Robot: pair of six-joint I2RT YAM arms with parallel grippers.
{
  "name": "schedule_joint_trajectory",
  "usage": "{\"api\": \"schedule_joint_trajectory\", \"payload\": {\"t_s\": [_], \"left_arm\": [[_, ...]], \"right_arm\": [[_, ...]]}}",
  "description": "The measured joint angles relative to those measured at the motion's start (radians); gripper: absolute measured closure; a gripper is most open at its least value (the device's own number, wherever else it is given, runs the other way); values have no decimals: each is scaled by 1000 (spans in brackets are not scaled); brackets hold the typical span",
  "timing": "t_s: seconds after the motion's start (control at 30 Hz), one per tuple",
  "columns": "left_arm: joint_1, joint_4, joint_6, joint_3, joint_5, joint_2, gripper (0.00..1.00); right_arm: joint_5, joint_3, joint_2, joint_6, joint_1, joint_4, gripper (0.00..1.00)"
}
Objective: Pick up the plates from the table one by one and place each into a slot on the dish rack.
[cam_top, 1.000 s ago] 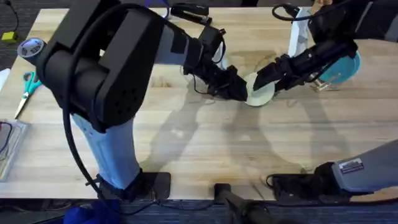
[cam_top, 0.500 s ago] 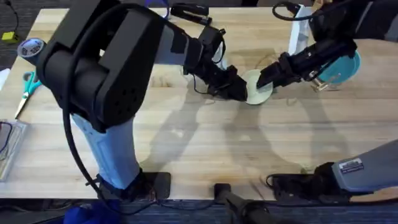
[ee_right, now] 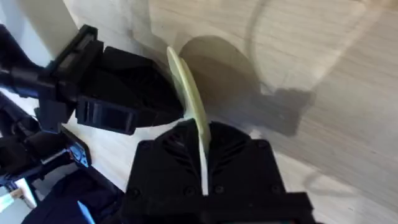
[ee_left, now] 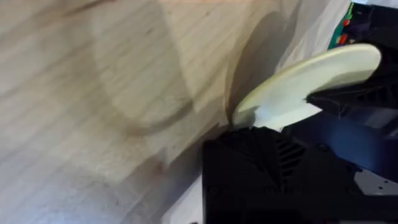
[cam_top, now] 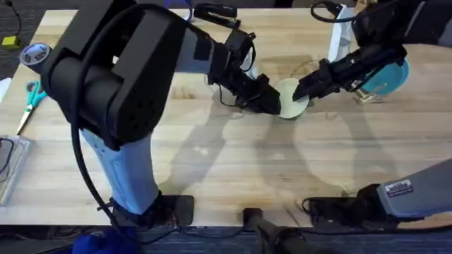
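Observation:
The pale yellow-green plate (cam_top: 292,98) is tilted up on edge over the table (cam_top: 233,162), right of centre. My right gripper (cam_top: 305,89) is shut on its far right rim; in the right wrist view the plate (ee_right: 186,92) runs edge-on between that gripper's (ee_right: 201,135) fingers. My left gripper (cam_top: 272,105) sits against the plate's left edge, and the left wrist view shows the plate (ee_left: 311,78) just above it (ee_left: 261,134). The teal-blue plate (cam_top: 390,75) stands upright at the far right, partly behind the right arm, with the dish rack (cam_top: 364,97) showing below it.
Scissors (cam_top: 31,97) and a tape ring (cam_top: 35,53) lie at the far left, with a clear tray (cam_top: 8,166) at the left edge. A white post (cam_top: 338,41) stands behind the right arm. Bare planks stretch across the table's near half.
The right gripper has closed on the pale plate's rim. The left gripper has stayed at the plate's left edge.

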Motion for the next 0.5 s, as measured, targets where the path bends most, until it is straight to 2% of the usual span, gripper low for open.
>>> {"api": "schedule_joint_trajectory", "payload": {"t_s": [0.13, 0.3, 0.4, 0.5], "left_arm": [[1, -4, 0, 0, 0, 0, 960], [14, -66, 6, 20, -7, 0, 960], [31, -127, 16, 27, -47, -11, 960], [58, -186, 34, 29, -117, -66, 960]], "right_arm": [[0, 0, 0, 0, 0, 0, 965], [-14, 0, 0, 1, 0, -2, 972], [-19, 0, 0, 1, 0, -2, 970], [-19, 0, 0, 0, 0, -2, 970]]}}
